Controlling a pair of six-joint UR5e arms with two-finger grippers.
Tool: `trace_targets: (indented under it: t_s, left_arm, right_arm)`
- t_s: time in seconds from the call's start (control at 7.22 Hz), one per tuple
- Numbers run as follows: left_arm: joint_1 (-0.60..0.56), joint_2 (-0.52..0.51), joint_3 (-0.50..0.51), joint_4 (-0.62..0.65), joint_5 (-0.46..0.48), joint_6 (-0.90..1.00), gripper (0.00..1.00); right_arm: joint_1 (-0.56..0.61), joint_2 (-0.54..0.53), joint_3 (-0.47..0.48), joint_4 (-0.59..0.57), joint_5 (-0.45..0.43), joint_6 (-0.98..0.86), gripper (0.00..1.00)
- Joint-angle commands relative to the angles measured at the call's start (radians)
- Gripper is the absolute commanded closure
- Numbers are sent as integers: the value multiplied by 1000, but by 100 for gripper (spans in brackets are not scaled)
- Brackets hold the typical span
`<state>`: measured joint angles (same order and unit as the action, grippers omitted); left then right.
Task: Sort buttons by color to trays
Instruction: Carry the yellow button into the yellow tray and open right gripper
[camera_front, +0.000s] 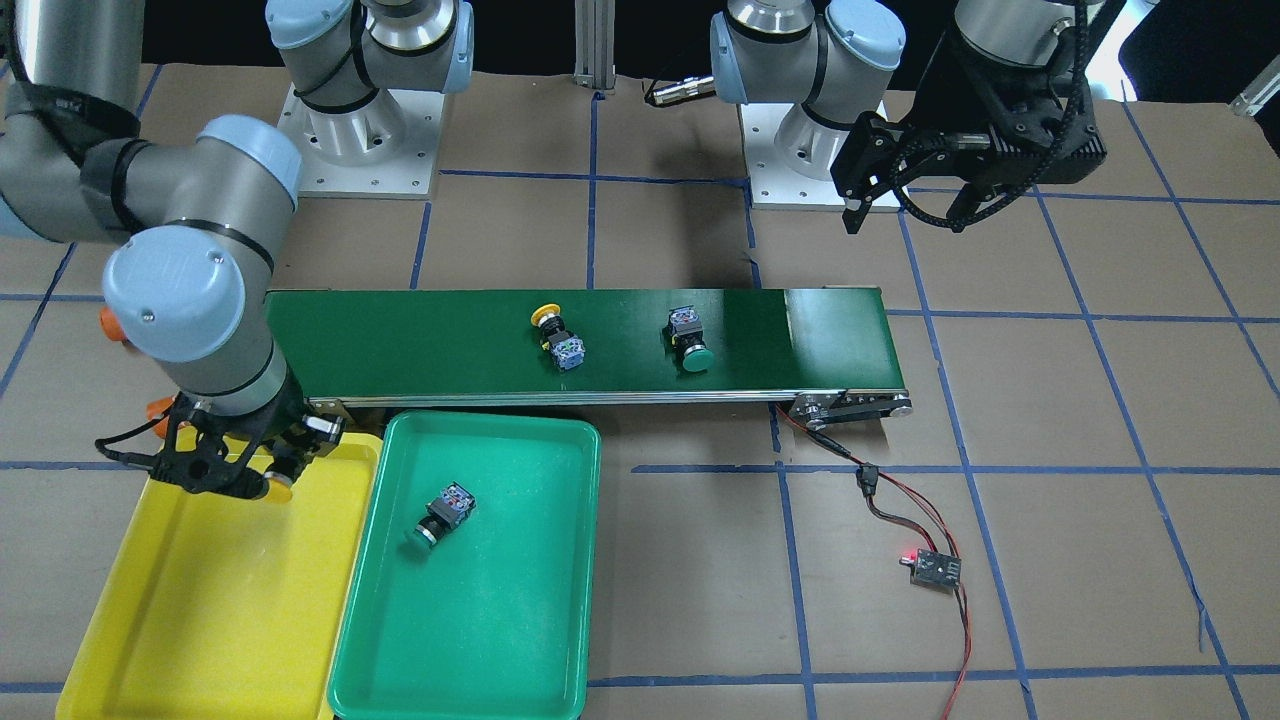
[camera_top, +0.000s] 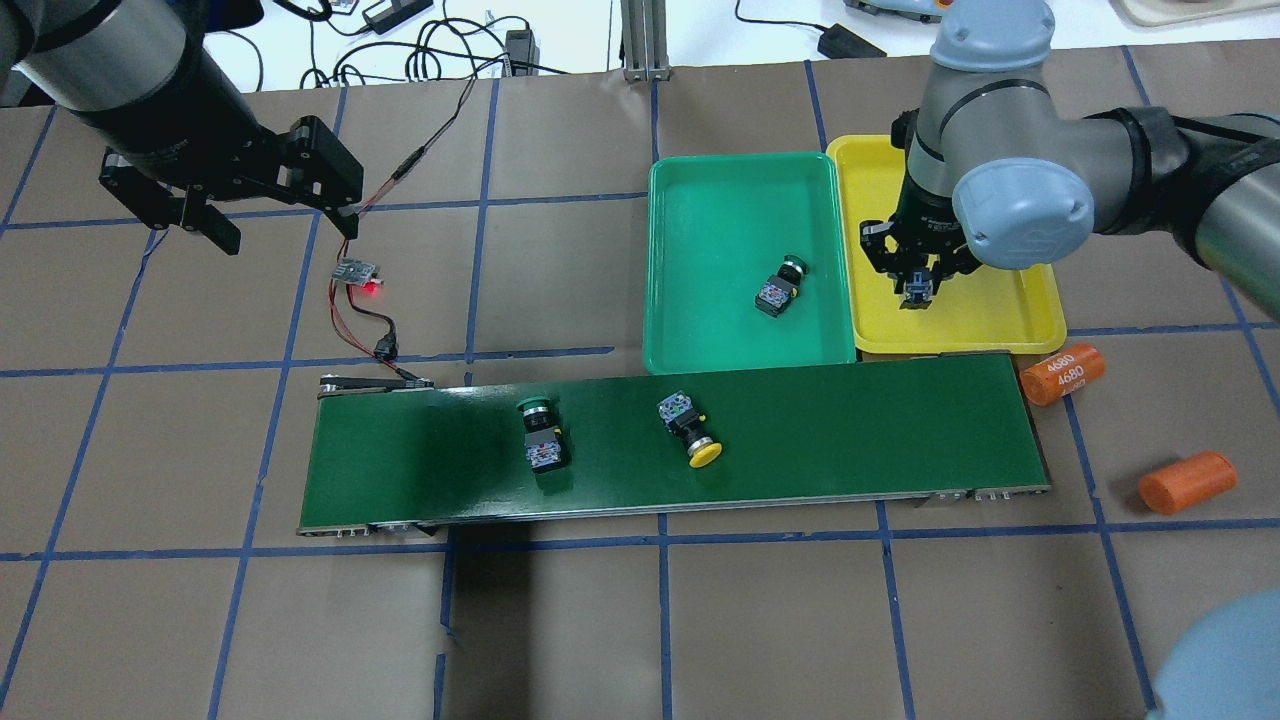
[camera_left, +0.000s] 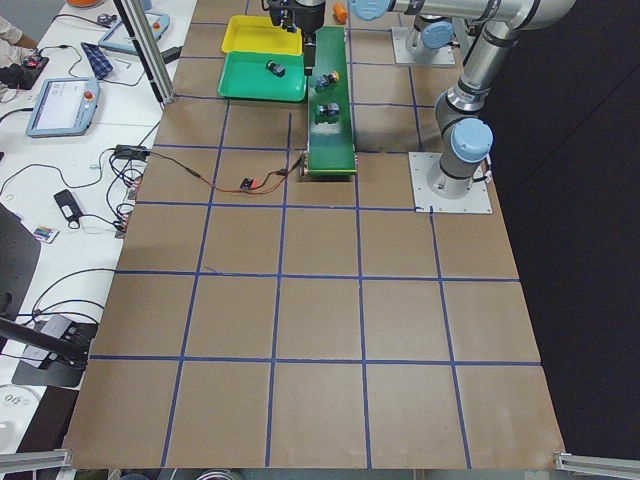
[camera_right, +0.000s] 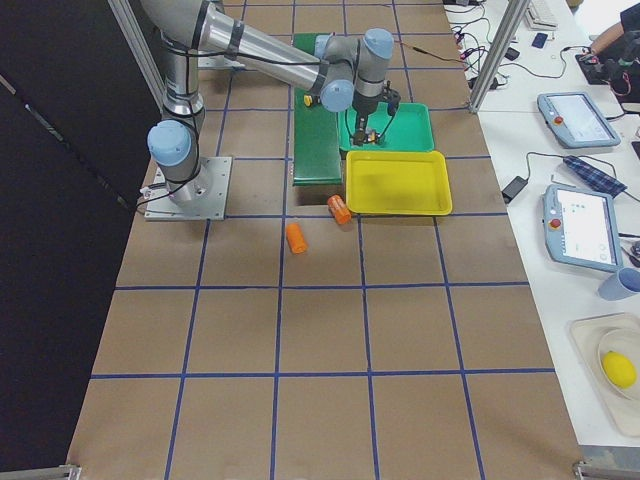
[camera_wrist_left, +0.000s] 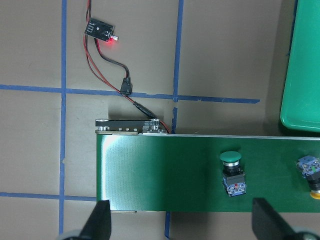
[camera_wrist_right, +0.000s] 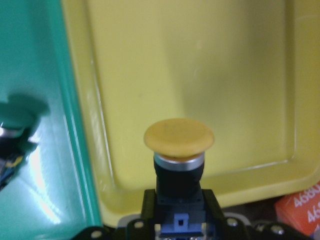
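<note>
Presently listed, view by view.

Front view: the right gripper (camera_front: 250, 472) is clamped on the held button (camera_front: 272, 488), yellow-capped, over the belt-side end of the yellow tray (camera_front: 200, 620). The trayed button (camera_front: 443, 515), green-capped, lies on its side in the green tray (camera_front: 520, 640). The belt yellow button (camera_front: 558, 337) and the belt green button (camera_front: 689, 340) lie apart on the belt (camera_front: 400, 345). The left gripper (camera_front: 905, 215) hangs beyond the belt's far end, fingers spread, nothing held.

Overhead view: the same layout is shown. Two orange cylinders (camera_top: 1062, 374) lie past the belt's end, outside both trays.

Left side view: trays and belt are seen small and far off. No finger state can be told from it.

Right side view: the near arm is reached out over the trays. Nothing finer can be told.

Left wrist view: both fingers (camera_wrist_left: 100, 225) are set wide, with only the belt between them. The belt green button (camera_wrist_left: 232, 172) lies ahead.

Right wrist view: the held button (camera_wrist_right: 179, 150) is gripped by its black body, cap pointed away towards the tray floor. Contact with the floor cannot be told.

Handling, as judged: the buttons are taken to be light, rigid plastic, and not fragile. The domed cap is smooth and likely to slip or roll. The squared body, taken across its flat sides, is judged the better hold.
</note>
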<state>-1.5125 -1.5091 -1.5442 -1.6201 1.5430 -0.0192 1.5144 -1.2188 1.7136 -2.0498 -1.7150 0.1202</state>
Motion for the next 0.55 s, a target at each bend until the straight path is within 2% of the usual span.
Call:
trace_targets:
  t_s: [0.0, 0.14, 0.28, 0.42]
  left_arm:
    - [0, 1, -1, 0, 0, -2, 0]
    - [0, 1, 1, 0, 0, -2, 0]
    - [0, 1, 1, 0, 0, -2, 0]
    - [0, 3, 1, 0, -1, -2, 0]
  right_arm:
    - [-42, 74, -11, -99, -26, -1, 100]
    - [-51, 79, -11, -98, -29, -4, 84]
    - [-51, 79, 1, -98, -32, -5, 47]
    - [-51, 78, 1, -96, -28, -4, 0]
